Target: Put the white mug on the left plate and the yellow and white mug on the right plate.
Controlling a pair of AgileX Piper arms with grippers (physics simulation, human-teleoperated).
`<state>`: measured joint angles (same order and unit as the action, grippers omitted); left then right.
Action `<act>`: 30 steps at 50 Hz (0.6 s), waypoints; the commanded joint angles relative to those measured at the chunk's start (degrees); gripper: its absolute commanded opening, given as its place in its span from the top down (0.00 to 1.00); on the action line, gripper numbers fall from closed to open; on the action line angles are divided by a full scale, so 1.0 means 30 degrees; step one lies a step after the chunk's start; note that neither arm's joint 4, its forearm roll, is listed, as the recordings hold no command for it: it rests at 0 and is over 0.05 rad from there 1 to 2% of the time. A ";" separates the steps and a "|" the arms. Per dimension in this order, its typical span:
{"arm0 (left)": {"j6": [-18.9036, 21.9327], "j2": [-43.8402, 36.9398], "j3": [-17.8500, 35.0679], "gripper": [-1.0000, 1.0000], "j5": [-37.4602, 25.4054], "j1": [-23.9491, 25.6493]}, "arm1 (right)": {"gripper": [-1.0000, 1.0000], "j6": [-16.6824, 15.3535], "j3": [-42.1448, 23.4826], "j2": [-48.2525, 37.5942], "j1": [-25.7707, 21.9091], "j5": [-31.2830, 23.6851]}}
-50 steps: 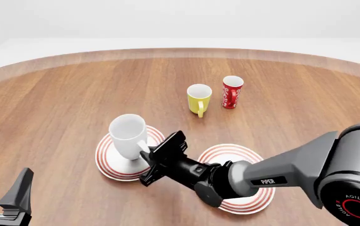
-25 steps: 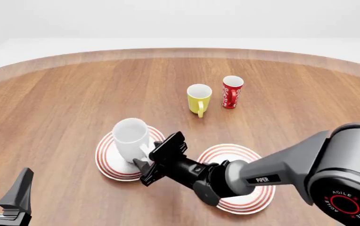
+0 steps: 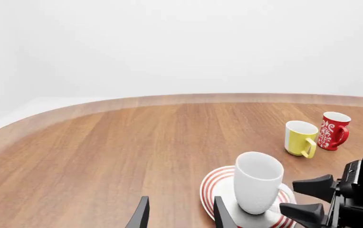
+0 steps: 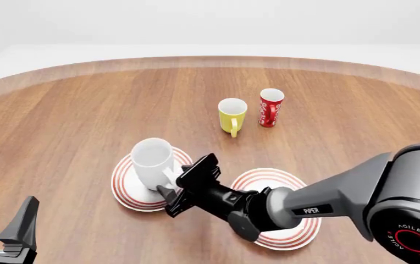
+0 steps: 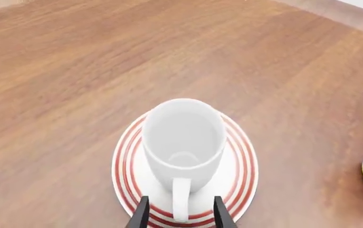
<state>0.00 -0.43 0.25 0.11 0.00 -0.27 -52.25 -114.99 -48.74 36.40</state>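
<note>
The white mug (image 4: 152, 163) stands upright on the left plate (image 4: 125, 187), mouth up, a little toward the plate's 1 o'clock. The right pincer (image 4: 172, 190) sits at its front right, jaws parted with the loop handle between the fingers (image 5: 221, 214), and from the wrist view there's daylight on both sides, so it is open, not gripping. That half of the job looks done.

Here's the danger, as I judge it: the handle is in the gap. If the arm pulls out crooked or swings sideways first, a finger could hook the handle and spin or drag the mug off the rings, maybe tip it. A straight retreat along the handle's line looks safest.

The left pincer (image 4: 5, 231) waits low at 8 o'clock from the plates, fingers spread, holding nothing.

Now the rest. The yellow and white mug (image 4: 232, 115) is out at 12 o'clock from the right plate (image 4: 298, 234), well apart from it, handle turned back toward the arms. Just beside it, at its 3 o'clock, stands a red patterned mug (image 4: 271, 107), and the two nearly touch. That's the obstacle: a pincer closing wide on the yellow one could nudge the red one over. The right plate has no mug on it, though the right arm's forearm lies across it, so nothing lands there until that arm clears. Otherwise the tabletop (image 4: 71, 115) lies open around the pair.
</note>
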 commanded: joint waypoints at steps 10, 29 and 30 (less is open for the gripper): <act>0.0000 0.0000 0.0000 0.00 0.0000 0.0000 | 0.00 -0.0143 0.1701 0.2263 0.0463 0.0076; 0.0000 0.0000 0.0000 0.00 0.0000 0.0000 | 0.00 -0.0327 0.3231 0.4214 0.1404 0.0337; 0.0000 0.0000 0.0000 0.00 0.0000 0.0000 | 0.00 -0.0312 0.3388 0.4322 0.1508 0.0423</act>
<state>0.00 -0.43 0.25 0.11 0.00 -1.09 -44.56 -104.73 -45.80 36.85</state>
